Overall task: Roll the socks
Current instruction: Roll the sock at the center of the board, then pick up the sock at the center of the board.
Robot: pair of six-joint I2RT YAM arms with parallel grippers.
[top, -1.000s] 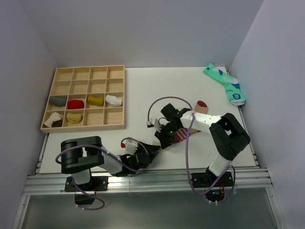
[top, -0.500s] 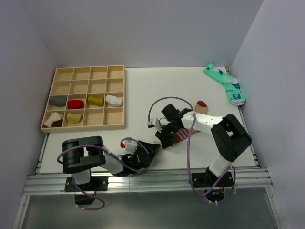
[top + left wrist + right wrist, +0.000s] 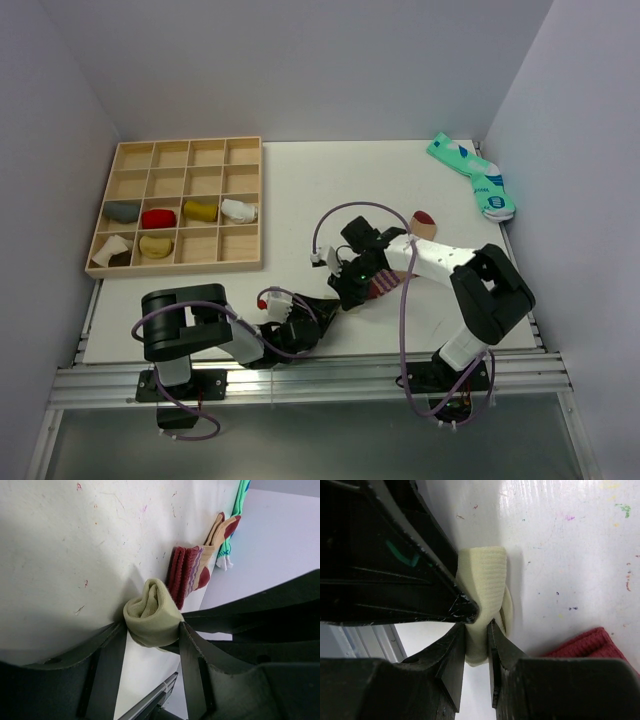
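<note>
Tightening the olive-green sock [image 3: 150,611] roll at the tabletop's [image 3: 75,540] 6 o'clock edge.
Our left pincer [image 3: 150,626] clamps the roll and our right pincer [image 3: 477,630] pinches its fabric. We'd hold tension even, clear of the tan-and-maroon sock [image 3: 192,572] just beside at 1 o'clock.

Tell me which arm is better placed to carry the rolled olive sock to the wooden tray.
Probably left: the left gripper clasps the whole rolled olive sock, and the wooden tray lies on its side.

left arm [image 3: 180,318]: black joints, white links | right arm [image 3: 490,290]: same | cables [image 3: 403,335]: purple, looped | pincer fingers [image 3: 107,672]: matte black
</note>
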